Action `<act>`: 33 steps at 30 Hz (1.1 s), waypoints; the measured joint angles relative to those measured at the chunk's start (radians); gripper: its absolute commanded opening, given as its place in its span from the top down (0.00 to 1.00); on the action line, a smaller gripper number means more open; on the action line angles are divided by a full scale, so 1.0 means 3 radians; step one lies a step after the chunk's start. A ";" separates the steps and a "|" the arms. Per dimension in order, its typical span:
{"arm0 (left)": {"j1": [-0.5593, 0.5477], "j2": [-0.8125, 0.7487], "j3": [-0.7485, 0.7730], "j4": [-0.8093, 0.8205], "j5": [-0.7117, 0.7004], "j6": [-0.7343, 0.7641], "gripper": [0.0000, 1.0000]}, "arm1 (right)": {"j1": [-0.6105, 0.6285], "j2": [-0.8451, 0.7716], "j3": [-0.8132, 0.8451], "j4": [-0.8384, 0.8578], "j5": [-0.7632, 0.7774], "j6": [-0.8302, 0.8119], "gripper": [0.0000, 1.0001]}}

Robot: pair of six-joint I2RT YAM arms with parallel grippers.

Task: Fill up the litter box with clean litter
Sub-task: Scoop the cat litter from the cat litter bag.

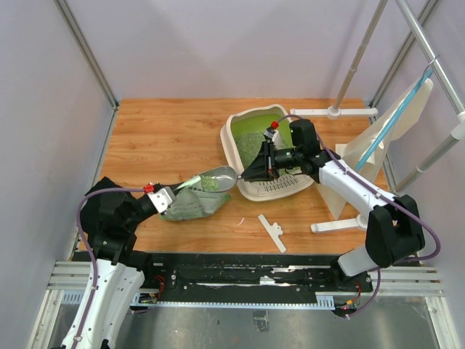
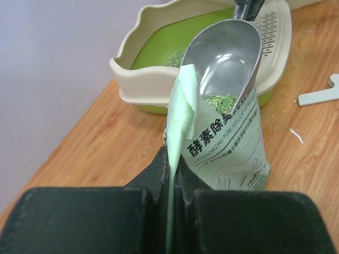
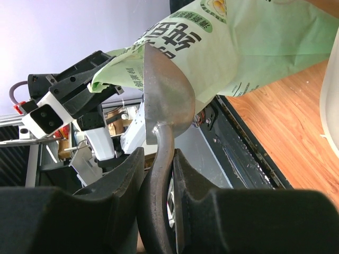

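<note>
White-and-black arms point(image 1: 352, 187) bear black jaws, purple cables point(image 1: 120, 190), red tabs point(image 1: 149, 188).

1 litter box point(image 1: 227, 139), 1 bag point(image 1: 190, 206), 1 scoop point(image 1: 217, 179).

Litter box point(image 2: 139, 79): cream-white outside, bright green inside, slotted-hole pattern at 1 end. Clean litter point(image 2: 222, 99): pale green-grey. Bag point(image 2: 228, 143): lt green w/ dark printed text. Scoop point(image 2: 228, 53): plain silver. Table point(image 1: 167, 131): orange-brown wood grain.

Pale lilac walls point(image 1: 218, 43) enclose a wood-grain tabletop point(image 1: 167, 138), with white stands point(image 1: 349, 111) at right.
</note>
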State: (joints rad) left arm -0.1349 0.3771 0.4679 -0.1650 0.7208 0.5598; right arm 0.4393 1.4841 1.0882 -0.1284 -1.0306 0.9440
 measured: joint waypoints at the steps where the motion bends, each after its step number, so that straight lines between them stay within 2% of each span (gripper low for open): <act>1: 0.0000 0.0003 0.0000 -0.0005 0.0009 0.0001 0.99 | -0.0001 -0.0010 -0.0045 0.0055 -0.0001 0.0045 0.99; 12: 0.0001 0.0014 0.0017 -0.0025 0.0018 0.0000 0.99 | 0.0128 -0.0027 -0.0249 0.0524 0.0033 0.0402 0.99; 28: -0.0013 -0.0023 0.0025 -0.0045 0.0043 -0.0088 0.99 | 0.0144 -0.0086 -0.0440 0.0814 0.0123 0.0679 0.99; 33: -0.0005 -0.0024 0.0033 -0.0047 0.0000 -0.0074 0.99 | 0.0206 -0.0070 -0.0215 0.0551 0.0186 0.0561 0.99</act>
State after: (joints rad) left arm -0.1364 0.3698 0.4778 -0.1791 0.7208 0.5377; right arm 0.5011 1.4631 1.0237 0.0368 -0.9749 1.1122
